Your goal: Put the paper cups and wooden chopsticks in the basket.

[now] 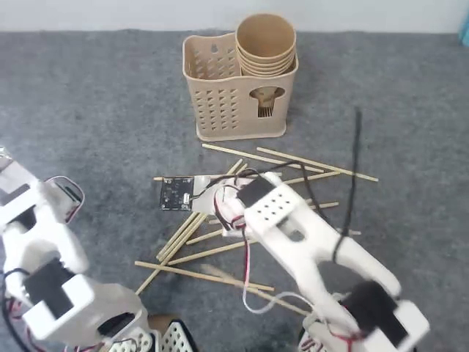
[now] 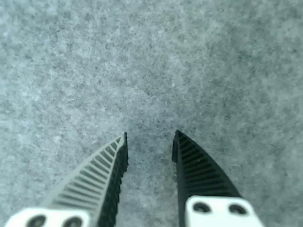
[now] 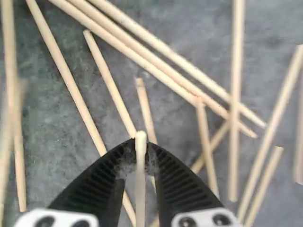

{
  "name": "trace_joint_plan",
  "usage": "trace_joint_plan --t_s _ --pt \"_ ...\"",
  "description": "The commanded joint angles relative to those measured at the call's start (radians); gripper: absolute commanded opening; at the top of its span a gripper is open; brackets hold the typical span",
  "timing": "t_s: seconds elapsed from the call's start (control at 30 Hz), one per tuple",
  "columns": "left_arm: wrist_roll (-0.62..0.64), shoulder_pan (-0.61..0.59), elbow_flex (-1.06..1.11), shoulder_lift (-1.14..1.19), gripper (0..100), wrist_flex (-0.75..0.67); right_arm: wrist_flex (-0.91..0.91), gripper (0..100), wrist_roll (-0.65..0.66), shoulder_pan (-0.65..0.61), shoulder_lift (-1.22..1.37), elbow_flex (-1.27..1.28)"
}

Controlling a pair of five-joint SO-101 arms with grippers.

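- Your right gripper [image 3: 140, 142] pinches one chopstick [image 3: 140, 189] over the scattered chopsticks [image 3: 165, 80].
- Your left gripper [image 2: 149, 137] hangs parted over bare bench [image 2: 142, 56].
- Paper cups [image 1: 265, 44] sit stacked in the basket [image 1: 227, 110], top centre.

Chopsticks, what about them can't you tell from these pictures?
- High view: the right arm covers the pile's middle, so the chopsticks cannot be counted.
- Right wrist view: the gripped chopstick in the right hand runs off the edge.
- High view, basket: its walls hide any chopsticks inside.
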Motion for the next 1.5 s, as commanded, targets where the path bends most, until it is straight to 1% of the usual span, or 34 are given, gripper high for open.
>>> trace_joint_plan --t_s 0.0,0.17,0.33,0.4,0.47,0.53,0.63,0.73,0.8,0.87,1.0,1.03,1.13,1.3,1.4,1.47 --pt "-0.009 -0.003 -0.038 -0.005 15 -0.014 0.035 0.8 0.005 0.022 -0.166 -0.049" --pt "-0.009 -0.003 -0.038 -0.005 15 -0.014 0.021 0.8 0.011 0.024 -0.314 -0.054" --pt "-0.009 -0.003 -0.038 -0.005 15 -0.014 -0.018 0.8 0.003 0.031 -0.461 -0.117" --pt "-0.011 -0.003 -0.038 -0.005 15 -0.014 -0.019 0.8 -0.028 0.036 -0.506 -0.158" --pt "-0.011 -0.003 -0.038 -0.005 15 -0.014 -0.051 0.8 -0.141 0.048 -0.536 -0.213" --pt "-0.011 -0.003 -0.038 -0.005 15 -0.014 -0.108 0.8 -0.31 0.084 -0.547 -0.267" --pt "-0.011 -0.003 -0.038 -0.005 15 -0.014 -0.239 0.8 -0.588 0.145 -0.547 -0.301" --pt "-0.011 -0.003 -0.038 -0.005 15 -0.012 -0.412 0.8 -0.819 0.194 -0.545 -0.299" --pt "-0.011 -0.003 -0.038 -0.005 15 -0.012 -0.544 0.8 -0.937 0.214 -0.538 -0.29" --pt "-0.011 -0.003 -0.038 -0.005 15 -0.012 -0.7 0.8 -1.013 0.222 -0.51 -0.278" --pt "-0.011 -0.003 -0.036 -0.005 15 -0.012 -0.957 0.9 -1.022 0.226 -0.417 -0.275" --pt "-0.011 -0.003 -0.036 -0.005 15 -0.012 -1.004 0.9 -1.003 0.226 -0.389 -0.276" --pt "-0.011 -0.003 -0.036 -0.005 15 -0.012 -1.119 0.8 -0.895 0.219 -0.291 -0.302" --pt "-0.011 -0.003 -0.036 -0.005 15 -0.012 -1.231 0.8 -0.776 0.225 -0.096 -0.419" --pt "-0.011 -0.003 -0.036 -0.005 15 -0.014 -1.241 0.8 -0.726 0.237 0.027 -0.499" --pt "-0.011 -0.002 -0.036 -0.005 15 -0.014 -1.241 0.8 -0.721 0.252 0.096 -0.542"
